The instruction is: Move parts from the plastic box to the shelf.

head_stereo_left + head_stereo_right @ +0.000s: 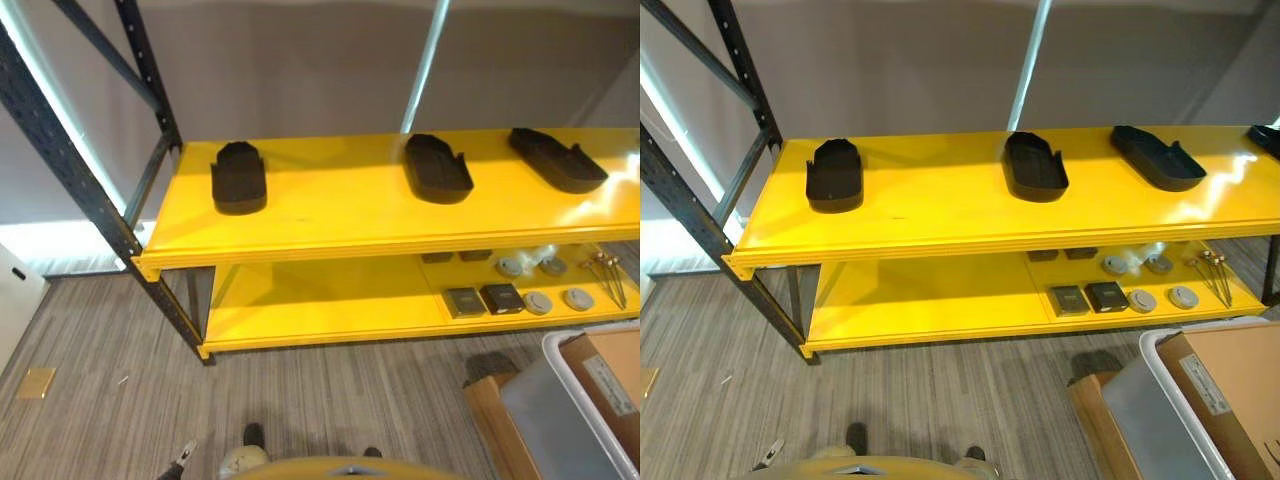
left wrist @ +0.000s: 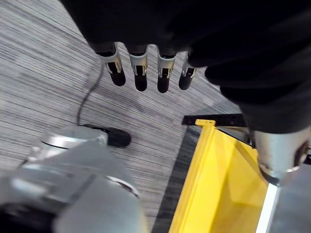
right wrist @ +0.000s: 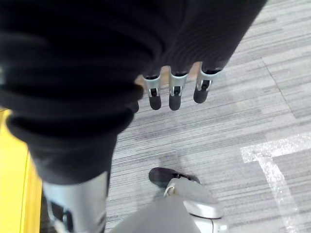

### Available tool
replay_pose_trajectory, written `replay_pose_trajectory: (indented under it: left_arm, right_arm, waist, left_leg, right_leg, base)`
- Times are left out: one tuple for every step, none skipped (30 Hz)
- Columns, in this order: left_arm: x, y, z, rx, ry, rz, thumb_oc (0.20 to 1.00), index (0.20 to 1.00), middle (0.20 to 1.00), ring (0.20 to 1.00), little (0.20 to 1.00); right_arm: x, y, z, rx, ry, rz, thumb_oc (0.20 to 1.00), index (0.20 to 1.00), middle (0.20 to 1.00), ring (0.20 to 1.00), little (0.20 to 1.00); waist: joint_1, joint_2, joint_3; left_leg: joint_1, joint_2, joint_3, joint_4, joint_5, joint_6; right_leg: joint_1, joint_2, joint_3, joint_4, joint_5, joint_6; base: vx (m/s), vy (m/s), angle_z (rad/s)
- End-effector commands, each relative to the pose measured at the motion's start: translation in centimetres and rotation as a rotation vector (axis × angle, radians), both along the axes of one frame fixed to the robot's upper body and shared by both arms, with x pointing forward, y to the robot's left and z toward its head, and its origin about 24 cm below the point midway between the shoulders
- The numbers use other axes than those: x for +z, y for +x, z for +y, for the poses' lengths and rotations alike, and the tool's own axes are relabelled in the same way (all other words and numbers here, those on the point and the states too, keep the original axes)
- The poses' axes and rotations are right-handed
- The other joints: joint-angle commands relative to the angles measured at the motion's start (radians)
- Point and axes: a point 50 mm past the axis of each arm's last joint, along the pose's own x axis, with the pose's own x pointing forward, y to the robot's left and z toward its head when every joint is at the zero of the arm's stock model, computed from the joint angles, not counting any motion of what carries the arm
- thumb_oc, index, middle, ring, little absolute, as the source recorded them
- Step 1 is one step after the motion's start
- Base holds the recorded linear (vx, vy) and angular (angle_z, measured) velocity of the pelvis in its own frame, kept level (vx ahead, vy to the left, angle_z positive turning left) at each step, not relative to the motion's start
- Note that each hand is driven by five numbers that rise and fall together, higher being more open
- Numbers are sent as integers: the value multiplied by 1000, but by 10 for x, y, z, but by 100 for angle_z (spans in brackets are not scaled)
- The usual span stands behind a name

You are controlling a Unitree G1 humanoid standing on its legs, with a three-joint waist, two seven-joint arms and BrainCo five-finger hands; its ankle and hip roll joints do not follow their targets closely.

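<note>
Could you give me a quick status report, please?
Left hand and right hand open, empty, hanging over floor. Four black parts on yellow shelf. Plastic box at lower right.

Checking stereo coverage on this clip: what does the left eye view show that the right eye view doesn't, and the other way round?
Left eye view: a white cabinet at the left edge. Right eye view: a fourth black tray at the top level's right end. Both: the yellow shelf, three black trays on its top level, small parts on its lower level, and the plastic box at lower right.
</note>
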Motion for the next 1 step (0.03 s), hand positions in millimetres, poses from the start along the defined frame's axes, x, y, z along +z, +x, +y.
replay_pose_trajectory:
  left_arm:
    - [13, 46, 6, -82, 62, -162, 1000, 1000, 1000, 1000, 1000]
  right_arm:
    - [2, 26, 8, 62, 12, -78, 1000, 1000, 1000, 1000, 1000]
  waist:
    - [-10, -14, 59]
  left_leg:
    - [79, 28, 8, 44, -77, 20]
  right_leg:
    - [35, -35, 20, -2, -25, 13]
  base:
    - [14, 13, -15]
